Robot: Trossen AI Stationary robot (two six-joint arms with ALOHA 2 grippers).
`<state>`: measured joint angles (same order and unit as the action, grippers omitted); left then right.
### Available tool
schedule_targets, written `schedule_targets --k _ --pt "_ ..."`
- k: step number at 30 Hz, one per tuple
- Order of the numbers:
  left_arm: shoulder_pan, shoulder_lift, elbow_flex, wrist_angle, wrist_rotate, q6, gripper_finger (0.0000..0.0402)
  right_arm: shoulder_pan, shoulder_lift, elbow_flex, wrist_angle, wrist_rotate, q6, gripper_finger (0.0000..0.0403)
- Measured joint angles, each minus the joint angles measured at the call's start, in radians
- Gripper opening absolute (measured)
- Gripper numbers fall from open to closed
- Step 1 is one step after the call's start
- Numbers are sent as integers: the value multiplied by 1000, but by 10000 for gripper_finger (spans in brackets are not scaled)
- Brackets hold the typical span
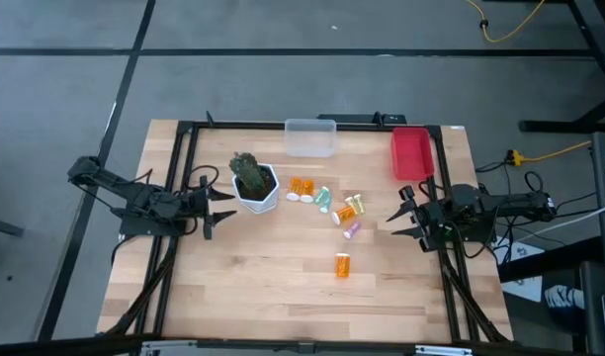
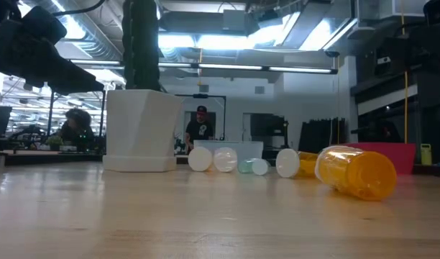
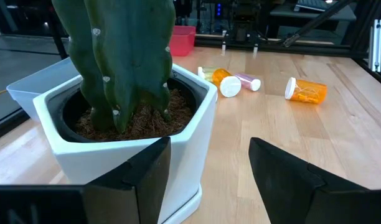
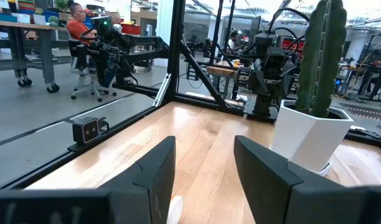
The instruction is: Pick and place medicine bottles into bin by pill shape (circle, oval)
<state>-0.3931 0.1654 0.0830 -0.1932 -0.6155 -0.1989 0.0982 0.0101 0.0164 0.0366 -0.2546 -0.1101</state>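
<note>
Several small medicine bottles lie on their sides mid-table: two orange ones (image 1: 301,186), a teal one (image 1: 322,199), another orange one (image 1: 349,210), a pale yellow one, a pink one (image 1: 352,230), and a lone orange one (image 1: 342,264) nearer the front edge. In the low view that lone bottle (image 2: 356,171) is closest. My left gripper (image 1: 221,206) stands open at the table's left, right beside the white pot (image 3: 134,143), touching nothing. My right gripper (image 1: 401,216) stands open at the table's right, its fingers (image 4: 156,168) level and pointing toward the bottles, nothing between them.
A white hexagonal pot (image 1: 255,185) with a cactus stands left of the bottles. A clear bin (image 1: 310,137) sits at the far edge, a red bin (image 1: 411,152) at the far right. Bare wood (image 1: 263,287) lies toward the front edge. People sit in the room beyond.
</note>
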Motion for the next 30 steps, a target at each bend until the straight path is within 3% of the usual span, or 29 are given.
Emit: schedule_targets --k 10,16,25,30 --pt "0 0 0 0 0 0 212 0 0 0 7 0 8 167" --pt "0 0 0 0 0 0 212 0 8 1 35 57 136 167" --pt "0 0 0 0 0 0 212 0 119 5 195 115 239 167" --pt "0 0 0 0 0 0 212 0 190 99 144 114 317 167"
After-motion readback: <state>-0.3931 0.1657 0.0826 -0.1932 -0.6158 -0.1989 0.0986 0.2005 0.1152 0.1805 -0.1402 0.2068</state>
